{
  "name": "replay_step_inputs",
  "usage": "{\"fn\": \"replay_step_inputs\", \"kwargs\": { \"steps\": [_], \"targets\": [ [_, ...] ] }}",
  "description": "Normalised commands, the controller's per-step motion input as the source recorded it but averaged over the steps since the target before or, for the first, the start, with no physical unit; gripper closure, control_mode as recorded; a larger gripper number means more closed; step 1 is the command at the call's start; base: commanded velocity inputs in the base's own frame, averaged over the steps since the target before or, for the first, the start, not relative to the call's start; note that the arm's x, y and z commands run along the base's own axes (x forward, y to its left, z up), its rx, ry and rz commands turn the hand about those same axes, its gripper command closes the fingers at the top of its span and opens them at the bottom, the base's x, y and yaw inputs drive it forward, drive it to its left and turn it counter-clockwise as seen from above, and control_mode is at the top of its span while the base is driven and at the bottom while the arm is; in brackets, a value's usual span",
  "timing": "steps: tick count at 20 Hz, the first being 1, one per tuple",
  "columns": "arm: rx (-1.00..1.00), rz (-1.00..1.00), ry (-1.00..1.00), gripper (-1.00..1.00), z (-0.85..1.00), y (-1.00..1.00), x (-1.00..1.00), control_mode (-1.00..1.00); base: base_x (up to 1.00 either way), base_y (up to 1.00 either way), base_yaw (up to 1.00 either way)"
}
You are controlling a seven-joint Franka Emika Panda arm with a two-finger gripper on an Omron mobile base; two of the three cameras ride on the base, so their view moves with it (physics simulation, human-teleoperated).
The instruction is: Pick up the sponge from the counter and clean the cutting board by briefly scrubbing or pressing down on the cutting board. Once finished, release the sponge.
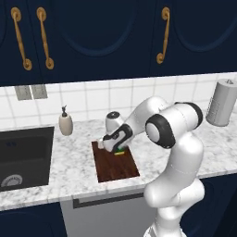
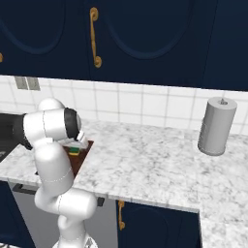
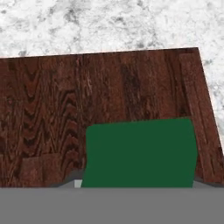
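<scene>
Sponge (image 3: 140, 151) pressed on cutting board (image 3: 65, 96), marble counter (image 1: 69, 157).

The claw's fingertips show on either side of the sponge in the hand view, but their grip cannot be told. From the right, the arm hides most of the cutting board (image 2: 80, 162). The sink (image 1: 23, 157) runs off the left edge.

Beyond my gripper, navy cabinets (image 1: 92, 37) with brass handles (image 1: 162, 34) hang over a white tiled wall (image 1: 115, 97) bearing 2 grey outlets (image 1: 30, 91).
</scene>
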Motion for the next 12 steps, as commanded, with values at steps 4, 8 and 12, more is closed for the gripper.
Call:
{"fn": "replay_step_inputs", "kwargs": {
  "steps": [4,8,12],
  "targets": [
    [0.01,0.0,-0.22,1.0,-0.45,-0.21,0.49,-1.0,0.0,0.0,0.0],
    [0.0,0.0,-0.15,1.0,-0.31,-0.25,0.8,-1.0,0.0,0.0,0.0],
    [0.01,0.0,-0.1,1.0,-0.25,-0.44,0.46,-1.0,0.0,0.0,0.0]
  ]
}}
